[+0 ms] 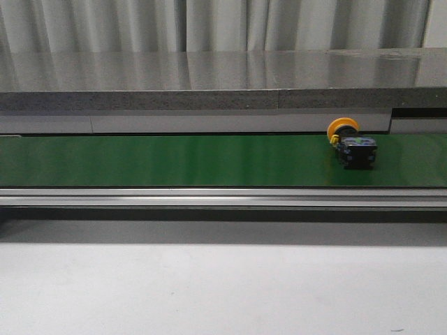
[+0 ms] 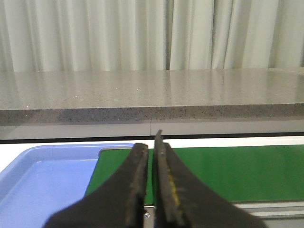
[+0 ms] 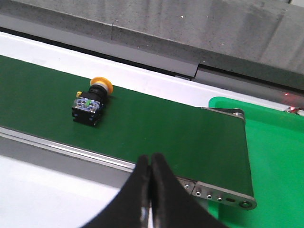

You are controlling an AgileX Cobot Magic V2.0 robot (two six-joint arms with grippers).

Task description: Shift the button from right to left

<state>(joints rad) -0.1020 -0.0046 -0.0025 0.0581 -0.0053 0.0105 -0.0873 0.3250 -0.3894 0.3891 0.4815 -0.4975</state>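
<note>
- We are seeing the button [image 1: 353,145] lying on the green belt [image 1: 174,160], toward its right end, near the far edge.
- Both our left fingers [image 2: 137,175] and right fingers [image 3: 142,183] are sitting pressed together, holding nothing.

Backdrop: pale grey-white curtain [image 1: 209,24] in vertical folds, spanning the full width behind the setup. No windows visible; lighting even and diffuse, with soft reflections on the polished surfaces.

In front of the curtain: long grey speckled stone-like counter [image 1: 209,73], glossy top, mirroring the curtain folds. A seam splits its front edge near the middle.

Below the counter: pale panel strip, then a green conveyor belt [image 1: 174,160] running left to right, framed by a silver metal rail [image 1: 209,199] on the near side.

Nearest the camera: plain white desk [image 1: 209,293], matte.

Left end of the belt: blue tray [image 2: 42,185]. Right end: green tray [image 3: 275,156].
</note>
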